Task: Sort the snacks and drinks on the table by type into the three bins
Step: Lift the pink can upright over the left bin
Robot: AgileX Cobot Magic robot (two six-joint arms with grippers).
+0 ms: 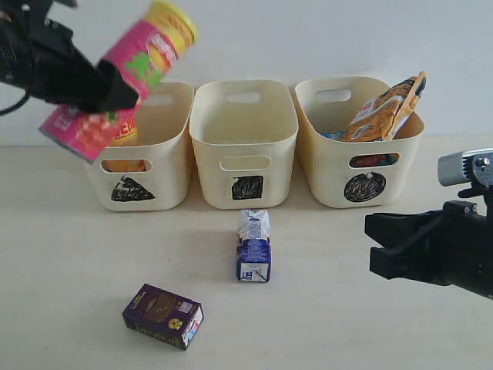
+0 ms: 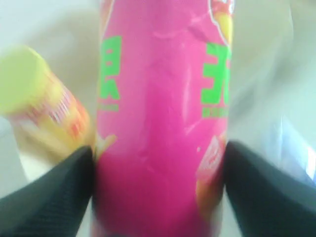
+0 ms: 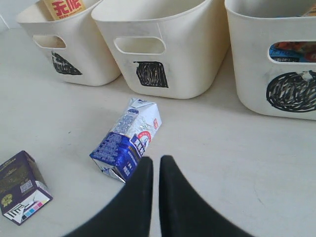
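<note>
Logged left gripper (image 1: 115, 91) clamped across the middle of the pink tube (image 1: 141, 55), fingers (image 2: 49, 197) pressed against both sides. Held tilted in the air, lid end highest, over the left rim of the triangle bin (image 1: 166, 158), not yet inside. Found the yellow tube (image 1: 123, 137) already standing in that bin. Nothing showing in the square bin (image 1: 243, 142). Seen in the circle bin (image 1: 331, 173): orange packet (image 1: 385, 114) poking above the rim, and probably the blue packet (image 3: 291, 52) behind the handle cutout, though too little shows to be sure.

Recorded right gripper (image 3: 156, 160) low over the table (image 1: 347, 331), fingers drawn to a thin slit, holding nothing, aimed at the blue-and-white carton (image 1: 253, 247) lying just ahead. Purple carton (image 1: 163, 316) on its side, front-left, well apart from the bins.

Judged step in hand: putting the second tube with the first. Next calls for centring the tube over the opening, lowering it beside the yellow tube, then releasing. Both cartons left for the square bin, after spreading the right fingers.
</note>
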